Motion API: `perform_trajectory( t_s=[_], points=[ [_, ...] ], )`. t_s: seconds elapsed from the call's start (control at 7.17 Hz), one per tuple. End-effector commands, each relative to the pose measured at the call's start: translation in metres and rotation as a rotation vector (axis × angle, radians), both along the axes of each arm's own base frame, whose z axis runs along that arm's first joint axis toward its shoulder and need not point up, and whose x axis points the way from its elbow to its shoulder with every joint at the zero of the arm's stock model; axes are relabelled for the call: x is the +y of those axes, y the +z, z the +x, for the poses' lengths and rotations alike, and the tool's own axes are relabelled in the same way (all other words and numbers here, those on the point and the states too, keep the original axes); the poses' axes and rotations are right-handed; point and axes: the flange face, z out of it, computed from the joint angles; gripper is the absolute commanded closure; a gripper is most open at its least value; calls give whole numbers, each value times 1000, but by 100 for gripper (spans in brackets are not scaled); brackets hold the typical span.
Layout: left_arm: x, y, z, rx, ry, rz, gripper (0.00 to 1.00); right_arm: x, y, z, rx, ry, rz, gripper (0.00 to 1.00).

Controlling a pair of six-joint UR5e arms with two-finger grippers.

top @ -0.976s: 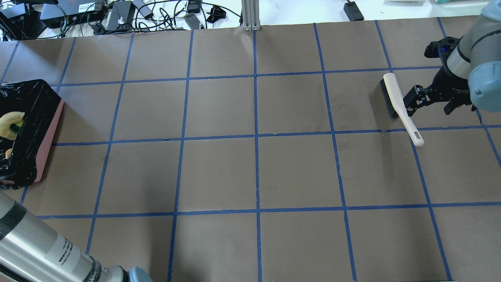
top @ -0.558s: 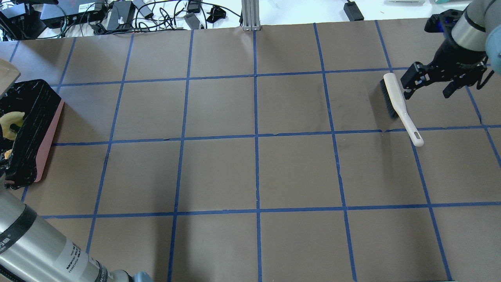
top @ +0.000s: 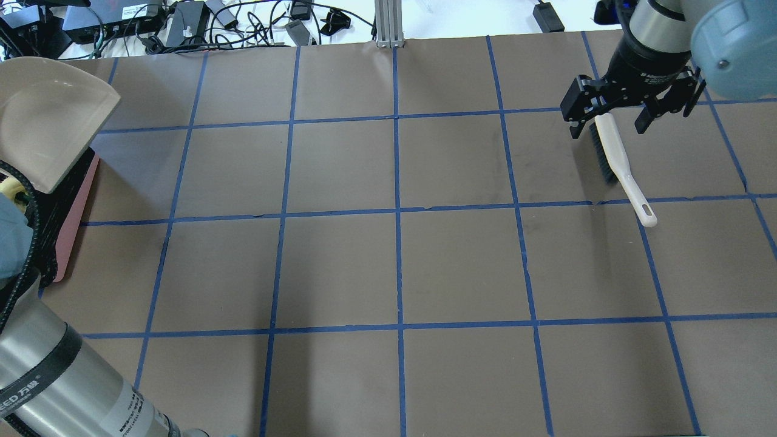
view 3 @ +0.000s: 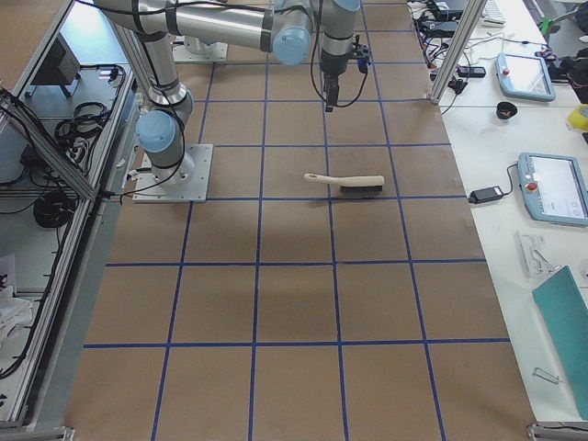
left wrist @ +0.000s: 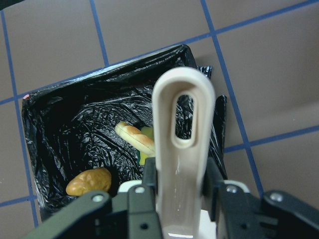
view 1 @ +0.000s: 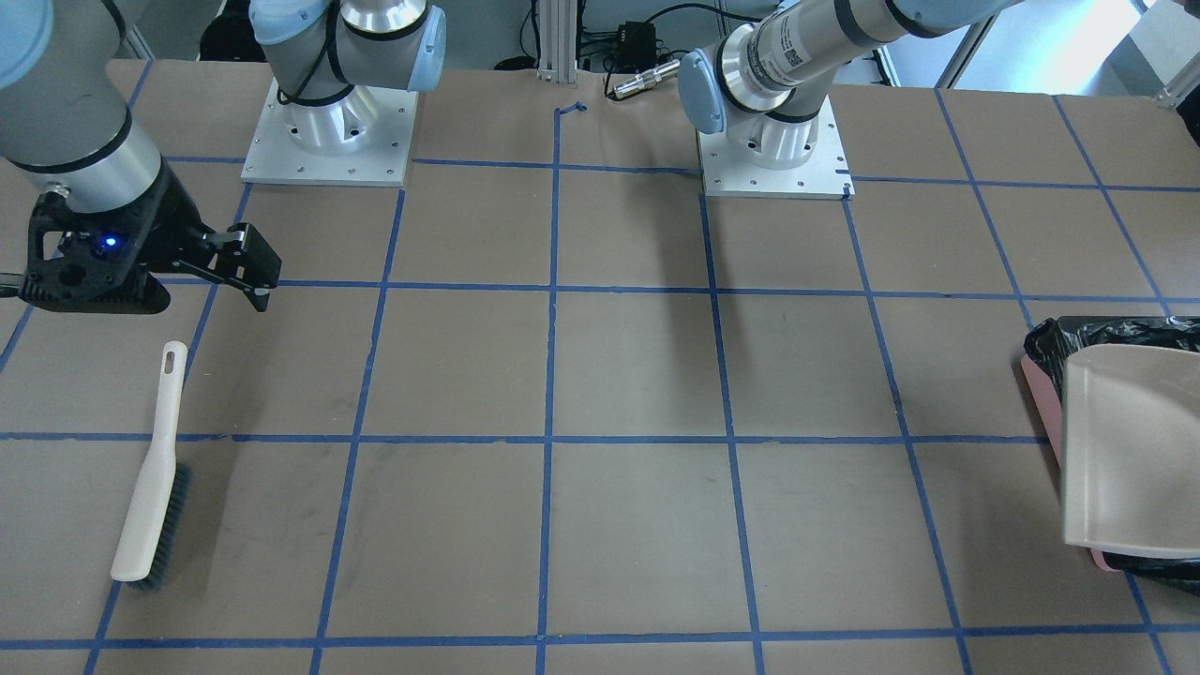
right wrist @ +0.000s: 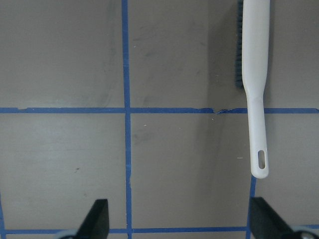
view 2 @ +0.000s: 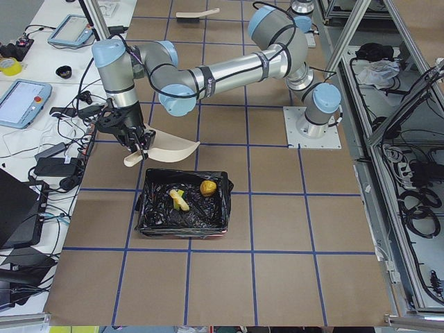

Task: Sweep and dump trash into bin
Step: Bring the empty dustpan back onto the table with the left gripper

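I am gripping the dustpan (top: 51, 115) with the left fingers (left wrist: 149, 172) over the bin (view 2: 149, 208). Right fingers (right wrist: 97, 219) are hanging open, brush (right wrist: 254, 74) at one o'clock.

table (top: 340, 267): covered in a matt brown paper-like sheet, faintly scuffed. grid lines of blue tape (top: 397, 243), frayed at some crossings.
bin (top: 71, 221), left edge of frame: pink wall, smooth, plastic in look. liner bag (left wrist: 65, 129): black plastic, glossy, heavily crinkled.
dustpan (view 1: 1125, 450): beige plastic, smooth, soft sheen.
brush (top: 619, 167), upper right: smooth cream plastic handle. bristles (view 1: 173, 525) dark, matt.
lump (left wrist: 88, 181): golden-brown, dull.
rind (left wrist: 135, 138): pale yellow, smooth.
arm tube (top: 54, 382): brushed metal, satin. joint cap (top: 734, 48): pale blue, smooth.
base plate (view 1: 328, 141): bare metal.
left gripper (left wrist: 182, 199), right gripper (right wrist: 180, 221): matt black.
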Motion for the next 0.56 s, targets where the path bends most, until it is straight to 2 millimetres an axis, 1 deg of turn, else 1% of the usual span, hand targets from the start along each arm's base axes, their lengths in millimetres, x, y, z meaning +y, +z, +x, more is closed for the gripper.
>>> perform_trajectory(
  t_s=[0.0,0.14,0.28,0.42],
  points=[
    [-24,-35,-65,159,-14,11,100,6,7,27,2,13,-2,0],
    [-29,-65,-82,190,50,44,100,11,5,46,3,-13,12,0],
    [-39,-100,-100,200,112,72,100,16,4,65,4,17,13,0],
    [-45,-111,-112,217,202,53,100,19,4,78,-10,40,12,0]
  ],
)
